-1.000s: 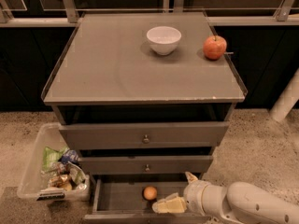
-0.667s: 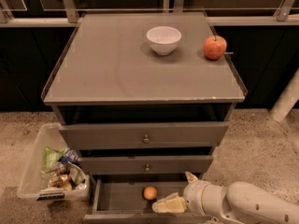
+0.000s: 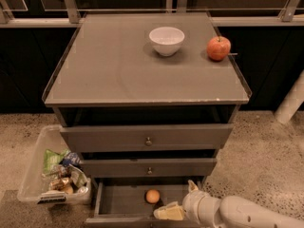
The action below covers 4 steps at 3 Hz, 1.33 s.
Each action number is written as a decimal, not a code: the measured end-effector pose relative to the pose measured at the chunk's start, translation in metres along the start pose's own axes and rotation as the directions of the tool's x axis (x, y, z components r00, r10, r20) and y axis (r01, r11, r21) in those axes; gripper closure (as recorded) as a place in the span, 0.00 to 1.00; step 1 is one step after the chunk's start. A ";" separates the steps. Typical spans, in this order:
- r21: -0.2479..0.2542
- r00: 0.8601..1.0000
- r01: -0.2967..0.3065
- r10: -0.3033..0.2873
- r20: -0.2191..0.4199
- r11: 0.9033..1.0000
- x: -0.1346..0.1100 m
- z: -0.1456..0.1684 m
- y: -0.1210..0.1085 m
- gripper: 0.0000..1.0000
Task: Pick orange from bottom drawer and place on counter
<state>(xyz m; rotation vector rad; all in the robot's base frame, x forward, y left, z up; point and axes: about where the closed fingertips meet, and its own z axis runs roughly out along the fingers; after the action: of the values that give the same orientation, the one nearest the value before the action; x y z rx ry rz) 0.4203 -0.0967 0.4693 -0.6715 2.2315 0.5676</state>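
The small pale orange [image 3: 152, 196] lies on the floor of the open bottom drawer [image 3: 121, 201], near its middle. My gripper [image 3: 169, 212] is low inside the drawer's front right part, just right of and in front of the orange, a short gap away from it. The white arm runs off to the lower right. The grey glossy counter [image 3: 133, 70] is the cabinet top above.
A white bowl [image 3: 166, 40] and a red apple [image 3: 218, 48] stand at the counter's back right. Two knobbed drawers [image 3: 148, 141] sit closed above the bottom one. A clear bin of packets [image 3: 52, 177] stands on the floor at left. A white post [image 3: 292, 99] leans at right.
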 end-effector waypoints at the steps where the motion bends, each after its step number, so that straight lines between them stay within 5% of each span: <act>1: 0.049 0.998 0.054 -0.053 -0.021 0.997 0.017 0.028 -0.020 0.00; 2: 0.049 0.998 0.054 -0.053 -0.021 0.997 0.017 0.028 -0.020 0.00; 4: 0.016 0.999 -0.020 0.021 -0.041 1.000 0.064 0.084 -0.024 0.00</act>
<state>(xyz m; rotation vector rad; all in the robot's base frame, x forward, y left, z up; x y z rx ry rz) 0.4401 -0.0858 0.3634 -0.6581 2.2811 0.5503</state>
